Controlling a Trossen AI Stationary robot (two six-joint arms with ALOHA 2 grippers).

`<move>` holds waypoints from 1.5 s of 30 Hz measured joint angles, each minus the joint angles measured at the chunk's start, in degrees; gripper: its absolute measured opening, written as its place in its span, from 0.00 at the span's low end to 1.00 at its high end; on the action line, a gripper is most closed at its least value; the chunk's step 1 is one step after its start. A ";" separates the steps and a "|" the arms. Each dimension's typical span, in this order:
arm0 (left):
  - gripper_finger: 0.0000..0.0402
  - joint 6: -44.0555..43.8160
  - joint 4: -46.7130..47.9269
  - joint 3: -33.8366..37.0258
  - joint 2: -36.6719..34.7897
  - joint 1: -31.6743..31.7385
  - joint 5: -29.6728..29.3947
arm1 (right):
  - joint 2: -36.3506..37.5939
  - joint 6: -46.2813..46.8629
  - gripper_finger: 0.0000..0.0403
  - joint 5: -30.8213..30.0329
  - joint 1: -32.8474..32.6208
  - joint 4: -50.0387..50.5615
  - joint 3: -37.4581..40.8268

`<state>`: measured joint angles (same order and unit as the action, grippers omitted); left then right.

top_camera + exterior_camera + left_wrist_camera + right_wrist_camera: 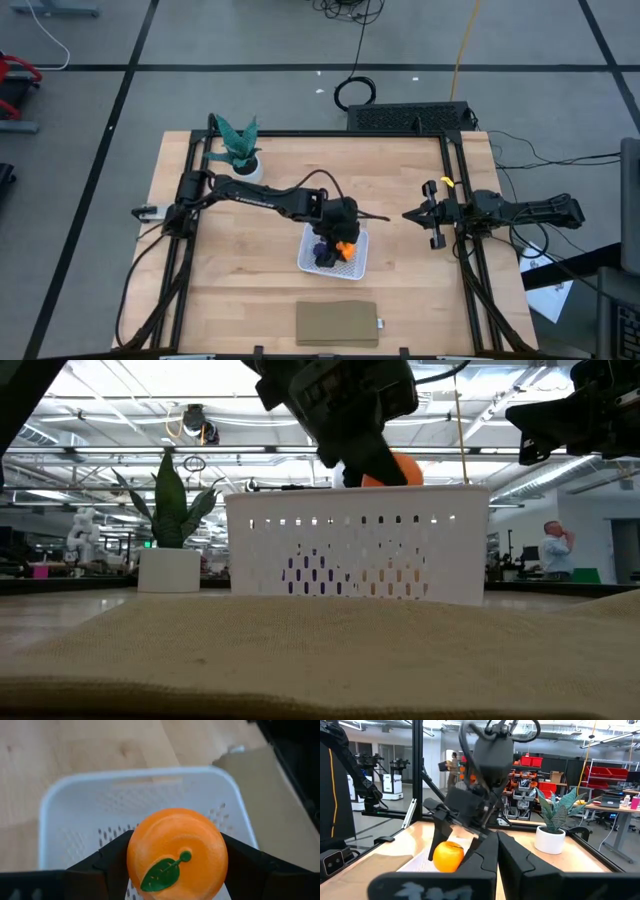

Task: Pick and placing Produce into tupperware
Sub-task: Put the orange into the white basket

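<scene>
My left gripper [345, 243] hangs over the white tupperware [312, 262] at mid-table, shut on the orange ball [175, 852], which bears a green leaf mark. In the low view the ball [393, 470] sits just above the tupperware's rim [355, 492]. The dark purple cluster [322, 251] lies inside the tupperware and shows through the wall holes [305, 570]. A tan patch [385, 575] beside it also shows through the holes. My right gripper [410, 215] waits shut near the table's right edge, touching nothing. My left gripper pinches the orange ball's two opposite sides [134, 862] between its fingers [112, 867]. It comes from above, pointing down. The ball is lifted clear, over the inside of the tupperware, about level with its rim.
A flat brown slab [337, 323] lies near the table's near edge, below the tupperware. A green plant in a white pot [241, 155] stands at the far left. Bare wood lies between the tupperware and my right arm. A person [553, 545] stands far off in the room.
</scene>
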<state>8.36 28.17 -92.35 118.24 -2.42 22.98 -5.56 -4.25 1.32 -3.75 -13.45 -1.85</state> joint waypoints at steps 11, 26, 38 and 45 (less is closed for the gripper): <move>0.62 1.69 -0.94 4.08 0.02 -0.65 -1.90 | 0.02 -0.39 0.00 0.00 0.01 -0.02 0.01; 0.62 3.43 2.19 4.13 0.02 -0.66 -2.03 | 0.02 -0.96 0.00 0.00 0.02 0.00 0.02; 0.62 4.16 3.79 4.15 0.02 -0.83 -2.05 | 0.02 -0.92 0.00 0.00 0.02 -0.02 0.01; 0.62 3.18 3.62 4.15 0.02 -0.83 -2.05 | 0.02 -0.92 0.00 0.00 0.02 0.00 0.01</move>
<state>11.54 31.79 -88.20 118.26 -3.25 20.93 -5.54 -5.17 1.32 -3.73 -13.45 -1.83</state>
